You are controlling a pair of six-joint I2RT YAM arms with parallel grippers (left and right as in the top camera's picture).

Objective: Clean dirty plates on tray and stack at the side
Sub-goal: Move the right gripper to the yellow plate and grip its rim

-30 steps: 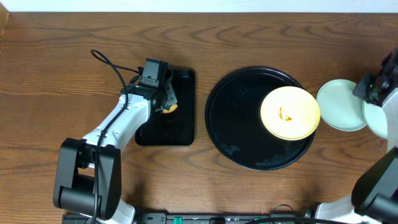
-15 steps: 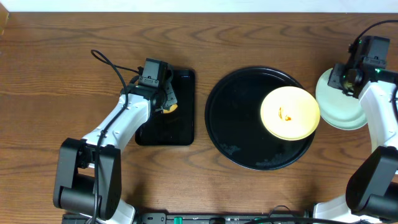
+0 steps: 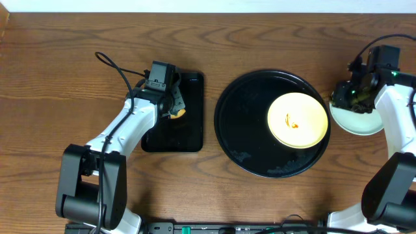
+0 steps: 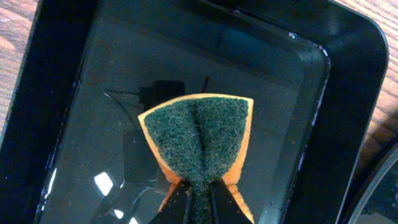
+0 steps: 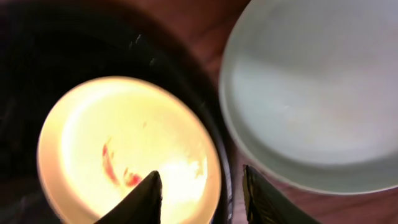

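Toward the right edge of the tabletop, the yellow plate (image 3: pixel 298 120) lies flat on the right half of the round black tray (image 3: pixel 244 130), with a thin orange-brown smear near its middle. Just off the tray's rim, a pale blue plate (image 3: pixel 356 117) rests on the wood; whether another lies beneath it cannot be told. The right arm's fingers (image 5: pixel 146 198) are partly open and hold nothing, poised above the tray rim between the two plates. Left of centre, the left arm's fingers (image 4: pixel 180 202) are pinched on a folded green-and-orange sponge (image 4: pixel 196 130). The sponge hangs over the rectangular black tray (image 4: pixel 351 81), which appears to hold shallow water.

Assessment: the yellow plate looks light, rigid and glossy. It is likely slippery, more so once wet, and possibly breakable if dropped. Being shallow, it offers only its raised rim for a hold. The right-hand rim, nearest the open fingers, seems the sound place to grip, one finger over and one under.
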